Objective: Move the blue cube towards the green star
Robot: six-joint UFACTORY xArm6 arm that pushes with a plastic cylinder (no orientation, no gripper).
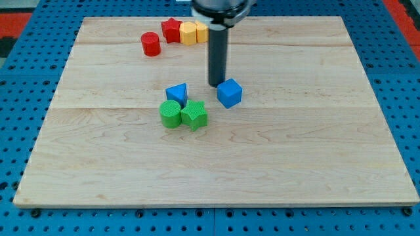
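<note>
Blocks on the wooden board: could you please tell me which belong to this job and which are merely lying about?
Part of the job:
blue cube
green star
my tip, just upper left of the cube

Lying about:
blue triangular block
green cylinder
red cylinder
red star
yellow blocks

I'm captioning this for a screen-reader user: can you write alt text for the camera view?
A dark rod's tip rests on a wooden board just left of and above a blue cube, with a green star, green cylinder and blue triangular block clustered to the lower left. Red and yellow blocks sit near the view's top.
</note>
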